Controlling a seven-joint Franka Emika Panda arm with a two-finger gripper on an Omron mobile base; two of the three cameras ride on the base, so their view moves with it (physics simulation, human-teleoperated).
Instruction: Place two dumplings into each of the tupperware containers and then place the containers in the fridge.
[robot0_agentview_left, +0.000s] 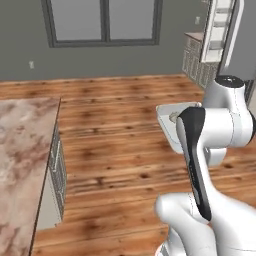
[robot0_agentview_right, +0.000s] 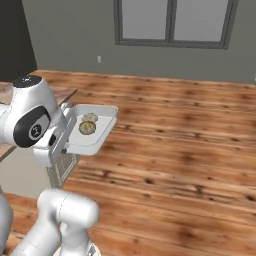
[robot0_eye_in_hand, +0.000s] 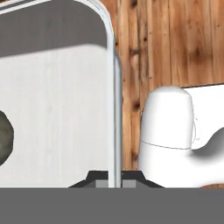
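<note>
A pale tupperware container (robot0_agentview_right: 100, 134) hangs in the air over the wooden floor, level, with two dumplings (robot0_agentview_right: 88, 123) side by side in it. My gripper (robot0_eye_in_hand: 114, 180) is shut on the container's raised rim (robot0_eye_in_hand: 114, 109), one finger on each side of the wall. In the hand view the white tray floor (robot0_eye_in_hand: 57, 109) spreads to the left, and one dumpling (robot0_eye_in_hand: 4, 138) peeks in at the left edge. In the left base view my arm hides most of the container (robot0_agentview_left: 166, 119). The fridge (robot0_agentview_left: 220, 27) stands at the far right with its door bins showing.
A marble-topped island (robot0_agentview_left: 20, 165) with drawers runs along the left, and its corner (robot0_agentview_right: 67, 95) lies just behind the tray. Off-white cabinets (robot0_agentview_left: 194, 57) stand beside the fridge. Open wooden floor (robot0_agentview_left: 120, 115) stretches ahead to the window wall.
</note>
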